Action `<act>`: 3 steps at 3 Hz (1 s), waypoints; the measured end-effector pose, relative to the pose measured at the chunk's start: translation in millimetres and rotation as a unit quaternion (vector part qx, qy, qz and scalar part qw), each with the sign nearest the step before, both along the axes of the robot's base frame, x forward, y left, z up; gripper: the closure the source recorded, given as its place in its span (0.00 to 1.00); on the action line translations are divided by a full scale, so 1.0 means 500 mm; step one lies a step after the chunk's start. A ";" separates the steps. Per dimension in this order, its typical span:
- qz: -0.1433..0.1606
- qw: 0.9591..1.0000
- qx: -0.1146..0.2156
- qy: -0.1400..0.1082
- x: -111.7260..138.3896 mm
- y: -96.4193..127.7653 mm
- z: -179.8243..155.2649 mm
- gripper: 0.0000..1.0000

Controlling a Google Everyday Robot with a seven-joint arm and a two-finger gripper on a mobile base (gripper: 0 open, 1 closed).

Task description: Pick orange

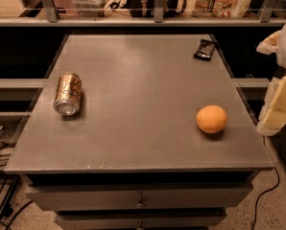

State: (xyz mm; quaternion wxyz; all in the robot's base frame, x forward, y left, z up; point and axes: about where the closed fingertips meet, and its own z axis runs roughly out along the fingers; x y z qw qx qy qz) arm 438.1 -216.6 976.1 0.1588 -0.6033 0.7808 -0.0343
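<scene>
The orange [211, 119] is a small round smooth fruit. It rests on the grey table top [143, 80], near the right edge and towards the front. My gripper [279, 110] shows as pale white and yellow parts at the right edge of the view. It is beyond the table's right edge, to the right of the orange and apart from it. Nothing is between the orange and the gripper.
A gold-orange drink can [68, 93] lies on its side at the table's left. A small dark packet [205, 49] lies at the back right corner. A shelf with bags and boxes [157, 4] runs behind the table. Drawers [140, 200] sit below the front edge.
</scene>
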 end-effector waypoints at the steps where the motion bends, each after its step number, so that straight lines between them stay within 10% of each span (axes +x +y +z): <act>1: 0.003 1.000 0.006 -0.002 0.004 0.010 -0.007 0.00; 3: 0.013 0.999 0.017 -0.024 0.033 0.048 -0.073 0.00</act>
